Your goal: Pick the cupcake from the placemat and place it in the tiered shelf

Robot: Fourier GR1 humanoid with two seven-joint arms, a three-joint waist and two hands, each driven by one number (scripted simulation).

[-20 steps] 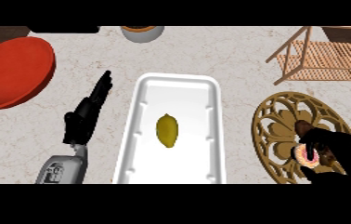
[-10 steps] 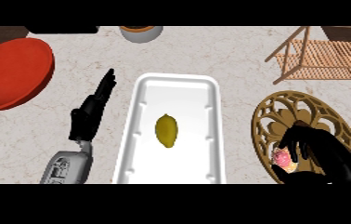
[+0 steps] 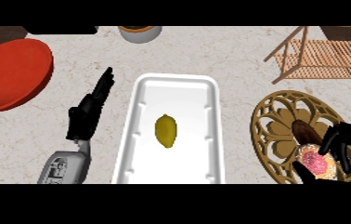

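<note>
Right hand (image 3: 334,146) of mine, black fingers curled around pink-frosted cupcake (image 3: 316,162), above ornate round openwork placemat (image 3: 274,125); left hand (image 3: 87,111) resting open, fingers straight; slatted wooden tiered shelf (image 3: 312,56) well apart, far corner

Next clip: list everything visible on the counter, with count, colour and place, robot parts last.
Cupcake: one, pink top, held above the placemat at lower right, under the right hand's fingers.
Placemat: one, brown-gold openwork, round, right edge.
Tiered shelf: one, light wood, upper right corner.
Tray: one, white, oblong, centre.
Lemon: one, yellow, in the tray.
Plate: one, red, left edge.
Pot: one, grey with orange-brown inside, top edge, cut off.
Counter: one, pale marbled.
Left hand: black, fingers straight, resting left of the tray.
Right hand: black, curled around the cupcake.
</note>
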